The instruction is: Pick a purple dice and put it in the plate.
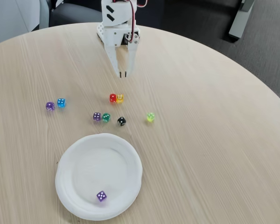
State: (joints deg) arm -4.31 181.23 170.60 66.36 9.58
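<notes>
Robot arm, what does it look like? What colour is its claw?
The arm is made of white plastic blocks, with a black part showing near the top and thin red wires looping down its side. Its claw has two long white fingers that narrow to dark tips. I see no writing or stickers on it.

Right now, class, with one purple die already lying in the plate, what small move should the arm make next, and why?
Probably swing the gripper toward the near side of the table and lower it over the purple die beside the green die. The fingertips are nearly together, hold nothing, and hang beyond the red die. One purple die already lies in the plate, and this one is nearer than the third.
</notes>
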